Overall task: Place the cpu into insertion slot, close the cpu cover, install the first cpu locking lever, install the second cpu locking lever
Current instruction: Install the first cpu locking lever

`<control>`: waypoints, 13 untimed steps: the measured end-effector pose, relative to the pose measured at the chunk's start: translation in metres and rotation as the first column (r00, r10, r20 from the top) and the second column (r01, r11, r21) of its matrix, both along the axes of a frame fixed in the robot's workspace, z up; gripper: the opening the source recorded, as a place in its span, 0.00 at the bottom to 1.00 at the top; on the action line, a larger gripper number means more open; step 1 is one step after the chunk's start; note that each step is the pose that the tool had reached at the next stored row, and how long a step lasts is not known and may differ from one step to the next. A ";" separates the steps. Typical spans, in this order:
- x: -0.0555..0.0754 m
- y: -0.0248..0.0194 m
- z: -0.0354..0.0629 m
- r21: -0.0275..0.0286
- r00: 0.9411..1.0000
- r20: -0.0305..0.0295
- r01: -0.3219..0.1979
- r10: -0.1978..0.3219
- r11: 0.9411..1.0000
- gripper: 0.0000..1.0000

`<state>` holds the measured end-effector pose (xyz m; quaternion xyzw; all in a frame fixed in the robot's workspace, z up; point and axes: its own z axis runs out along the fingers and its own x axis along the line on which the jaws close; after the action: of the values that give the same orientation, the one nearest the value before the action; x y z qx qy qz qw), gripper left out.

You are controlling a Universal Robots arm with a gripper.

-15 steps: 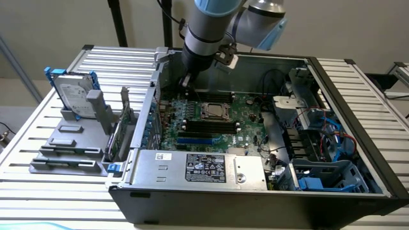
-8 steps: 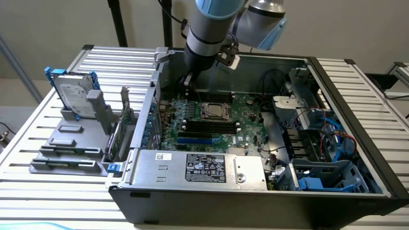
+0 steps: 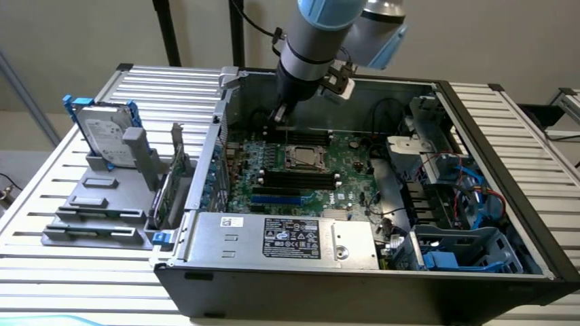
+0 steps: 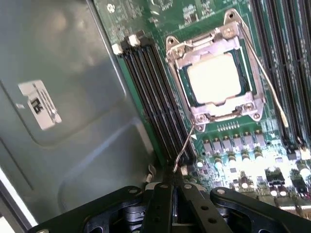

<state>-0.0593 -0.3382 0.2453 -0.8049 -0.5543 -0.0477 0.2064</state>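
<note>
Black gripper (image 4: 173,175) fingers sit closest to the wrist camera, clenched tight together with no gap between them. The free end of a thin wire locking lever (image 4: 185,143) rises from the socket corner and meets the fingertips; I cannot tell whether it is pinched or only touched.

Just beyond, the cpu (image 4: 214,77) lies flat in its socket, its pale metal top showing through the window of the cpu cover (image 4: 219,110), which is folded down over it. A second wire lever (image 4: 265,77) runs along the socket's other side, its tip standing off the board. Black memory slots (image 4: 150,92) flank the socket on the green motherboard (image 4: 233,145), and the grey case wall (image 4: 73,136) with a small label stands beside them.

From across the room, the open computer case (image 3: 363,295) lies on its side on a slatted metal table (image 3: 81,285), a silver power supply (image 3: 281,238) along its near edge. On the exterior view's left, a hard drive (image 3: 102,136) stands upright on a grey tray (image 3: 95,204). A plain beige wall (image 3: 73,34) and black poles (image 3: 168,34) are behind.

The arm (image 3: 313,41) comes down from above, wrist pointing down into the case at a tilt, its tip near the far side of the socket.
</note>
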 end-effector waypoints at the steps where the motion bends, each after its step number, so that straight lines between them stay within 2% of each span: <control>1: 0.004 0.0000 0.0000 0.001 1.000 0.000 0.000 0.000 1.000 0.11; 6: 0.024 -0.0008 -0.0001 0.003 1.000 0.000 0.000 0.000 1.000 0.11; 13: 0.026 -0.0011 -0.0013 0.002 1.000 0.000 0.000 0.000 1.000 0.11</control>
<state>-0.0333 -0.3393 0.2440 -0.8047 -0.5541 -0.0483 0.2075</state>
